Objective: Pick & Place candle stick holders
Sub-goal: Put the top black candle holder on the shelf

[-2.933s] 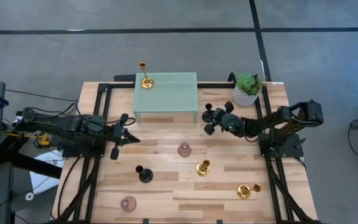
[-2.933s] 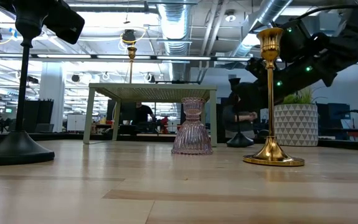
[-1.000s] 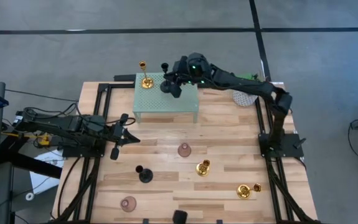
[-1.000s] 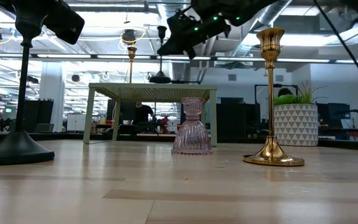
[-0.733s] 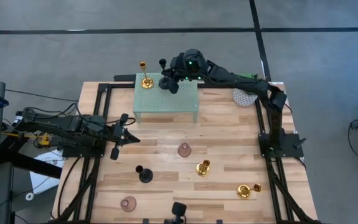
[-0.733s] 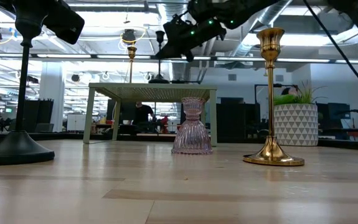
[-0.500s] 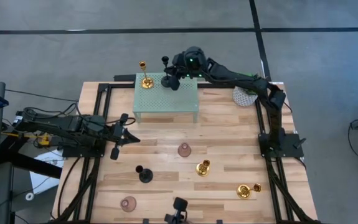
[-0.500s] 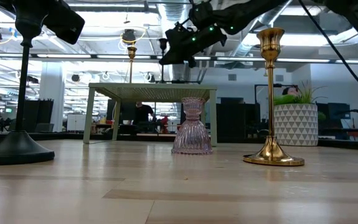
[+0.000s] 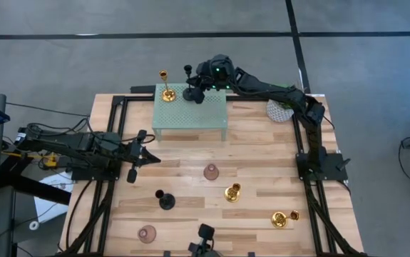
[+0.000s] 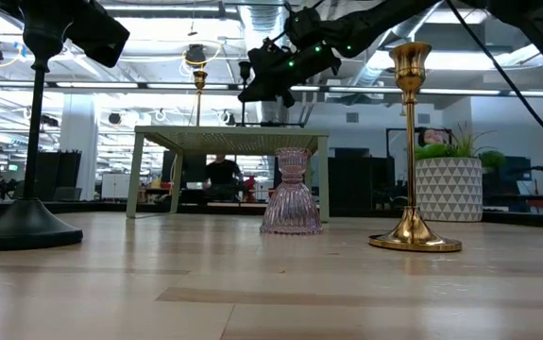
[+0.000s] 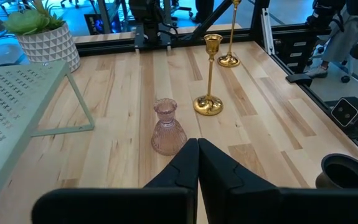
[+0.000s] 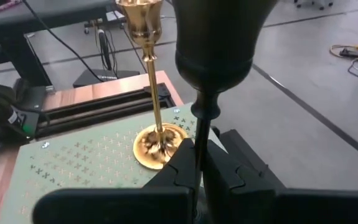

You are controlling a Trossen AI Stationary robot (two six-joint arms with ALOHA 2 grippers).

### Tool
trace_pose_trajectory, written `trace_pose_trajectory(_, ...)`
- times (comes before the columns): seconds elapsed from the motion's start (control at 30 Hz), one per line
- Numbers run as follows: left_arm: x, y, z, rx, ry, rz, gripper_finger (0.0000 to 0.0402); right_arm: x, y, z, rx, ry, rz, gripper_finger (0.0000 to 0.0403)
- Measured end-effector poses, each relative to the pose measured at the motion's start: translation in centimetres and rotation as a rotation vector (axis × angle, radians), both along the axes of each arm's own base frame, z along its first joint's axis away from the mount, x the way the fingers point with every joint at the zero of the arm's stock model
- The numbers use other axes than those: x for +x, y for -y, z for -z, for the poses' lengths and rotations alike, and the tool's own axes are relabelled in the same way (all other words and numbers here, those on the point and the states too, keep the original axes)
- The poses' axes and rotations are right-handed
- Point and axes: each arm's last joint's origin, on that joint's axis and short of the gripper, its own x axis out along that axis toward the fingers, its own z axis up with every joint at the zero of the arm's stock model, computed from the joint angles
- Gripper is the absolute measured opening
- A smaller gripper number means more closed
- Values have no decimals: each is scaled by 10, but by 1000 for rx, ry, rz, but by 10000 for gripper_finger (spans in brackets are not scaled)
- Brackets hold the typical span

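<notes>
My right gripper point(image 9: 197, 87) is shut on a matte black candle stick holder point(image 9: 190, 82) over the far part of the green perforated stand point(image 9: 190, 114). The holder's round base point(image 9: 192, 93) is at the stand's top; whether it rests there I cannot tell. A gold holder point(image 9: 167, 91) stands on its base on the stand's far left corner. On the table stand a pinkish glass holder point(image 9: 211, 171), a gold one point(image 9: 233, 191), a black one point(image 9: 165, 200) and another glass one point(image 9: 147, 233). My left gripper point(image 9: 150, 158) is shut and empty at the table's left. My right gripper pinches the black holder's slim stem point(image 12: 199, 134) between its two fingers, below the cup point(image 12: 216, 37). The fingers come from the table's right side and lie across the stem. The holder stays upright, cup on top.
A potted green plant point(image 9: 283, 106) stands at the far right corner. Another gold holder point(image 9: 282, 218) is at the near right. A dark thing point(image 9: 205, 234) shows at the table's near edge. In the low view, people show in the room behind the stand.
My right gripper has carried the black holder up from the right of the stand to over the stand, and it stays upright. The dark thing at the near edge has come farther onto the table.
</notes>
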Motion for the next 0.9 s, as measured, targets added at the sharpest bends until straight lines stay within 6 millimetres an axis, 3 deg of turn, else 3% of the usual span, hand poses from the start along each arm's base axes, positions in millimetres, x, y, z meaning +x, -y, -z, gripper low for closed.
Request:
trace_pose_trajectory(0.53,0,0,0,0,0,0,7,-1,-1,3,12,-27,-1,1)
trace_pose_trajectory(0.9,0,0,0,-3,0,0,9,1,-2,1,-6,-7,-10,70)
